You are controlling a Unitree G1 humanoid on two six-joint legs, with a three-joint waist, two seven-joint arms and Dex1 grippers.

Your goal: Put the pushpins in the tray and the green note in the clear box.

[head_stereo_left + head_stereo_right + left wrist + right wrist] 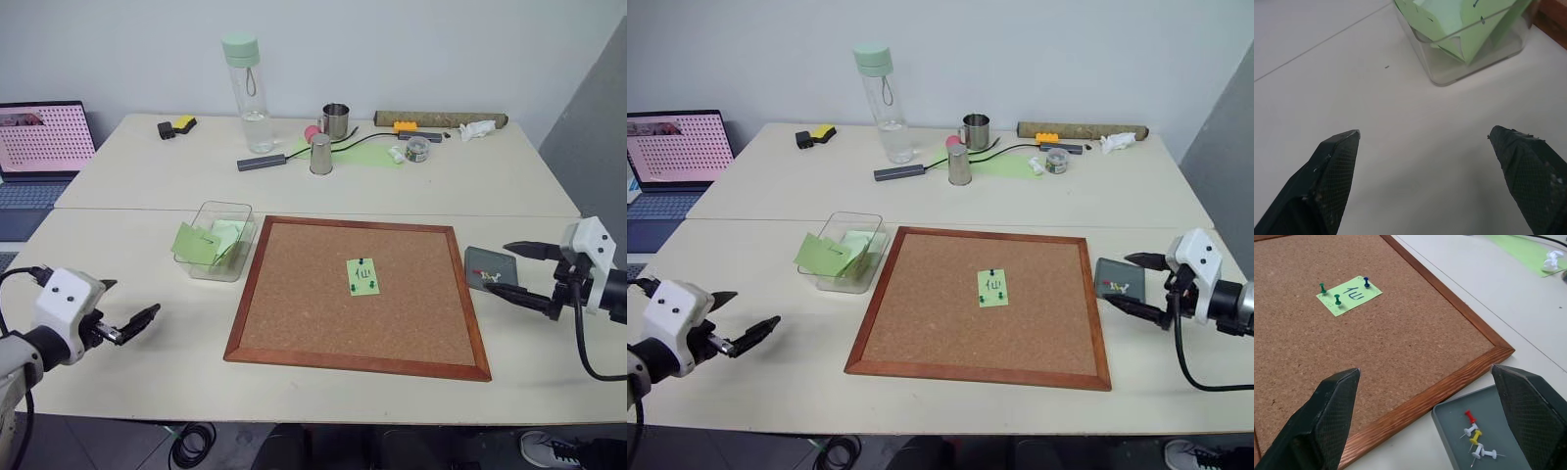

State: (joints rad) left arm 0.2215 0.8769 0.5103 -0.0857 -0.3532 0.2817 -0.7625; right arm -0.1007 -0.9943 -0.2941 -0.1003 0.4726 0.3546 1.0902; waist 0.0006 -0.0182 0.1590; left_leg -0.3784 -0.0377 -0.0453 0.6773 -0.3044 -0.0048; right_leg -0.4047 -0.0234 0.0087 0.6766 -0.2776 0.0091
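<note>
Now the left gripper [137,322] hangs well above the table [147,255] at its near left edge, its two black fingers spread wide with nothing between them, pointing forward and slightly down toward the clear box [218,241]. That box sits well ahead of it, just beside the left edge of the cork board [359,297], and already has several folded green sheets inside.

Opposite, the right gripper [512,268] reaches in from the right edge of the table, tilted a little downward and turned inward toward the board, its fingers likewise parted wide and holding nothing. One fingertip lies over the tray [490,267], which rests just beside the right frame of the board and holds a few loose pins in red, yellow and white.

Near the board's middle lies the green note [1349,294], flat on the cork with a dark mark on its face. The pushpins [1330,293] stand upright in it: two green ones and one dark blue.
</note>
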